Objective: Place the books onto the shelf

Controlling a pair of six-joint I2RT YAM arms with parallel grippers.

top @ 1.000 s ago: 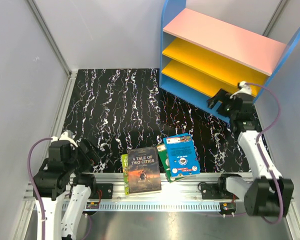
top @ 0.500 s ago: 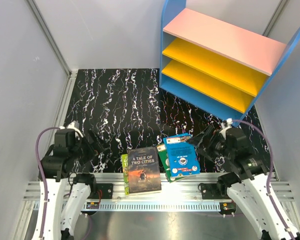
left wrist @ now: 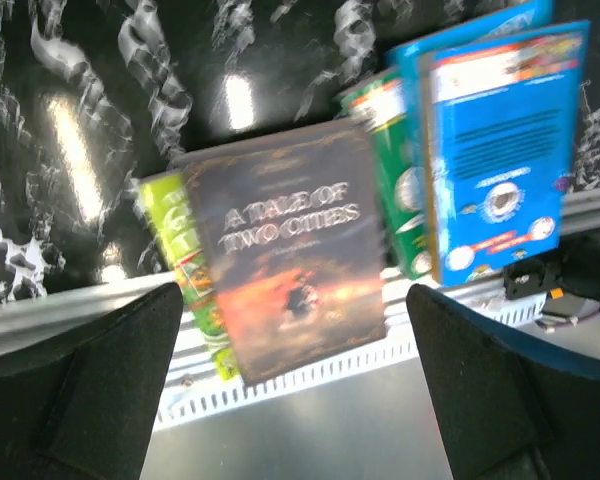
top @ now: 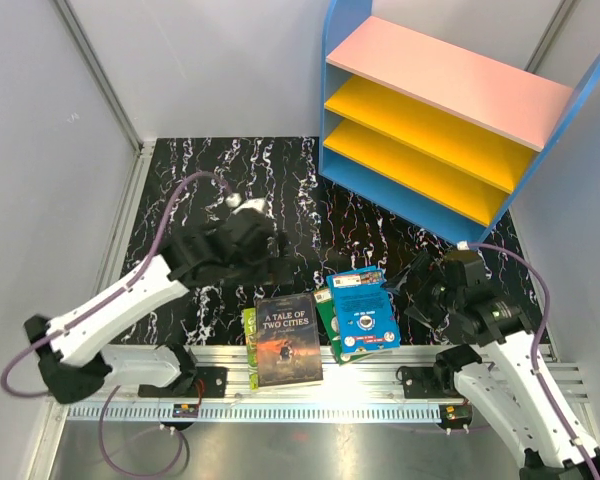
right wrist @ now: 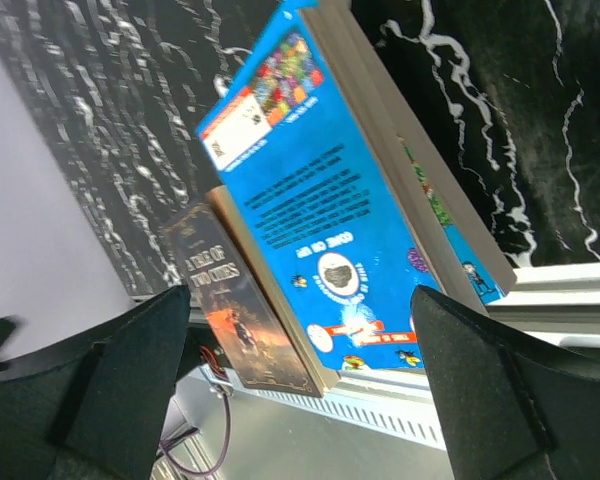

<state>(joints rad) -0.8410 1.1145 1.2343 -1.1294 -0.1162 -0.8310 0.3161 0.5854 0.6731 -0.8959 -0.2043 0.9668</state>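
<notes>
**A:** Okay, top view first. Where are the books?
**B:** All five lie flat at the near edge of the desk [top: 230, 190]. None is on the shelf [top: 450, 75], which stands far right, well apart. A Tale of Two Cities [top: 287, 338] lies on the lime-green book [top: 249, 335]. Just to the right, two stacked blue books lie on the green book [top: 327, 318]. Their near ends overhang the rail [top: 380, 355].
**A:** Claws?
**B:** Left claw [top: 263, 250] hovers just far of A Tale of Two Cities, jaws apart, empty. Right claw [top: 412, 285] sits just right of the blue books, jaws apart, empty too.
**A:** Left wrist view?
**B:** Blurred. Its fingers [left wrist: 80, 390] are spread wide, with A Tale of Two Cities centred between them and lime-green showing at its left.
**A:** Right wrist?
**B:** Its fingers [right wrist: 110, 390] are wide apart, with the top blue book's cover and page edge between them.
**A:** What could go wrong?
**B:** My guess is the stacked books. A pinch on a top book could drag or lift the one beneath. A nudge could also slide a thin book off the near edge. Both claws are close to one cluster, so the arms might bump.
</notes>
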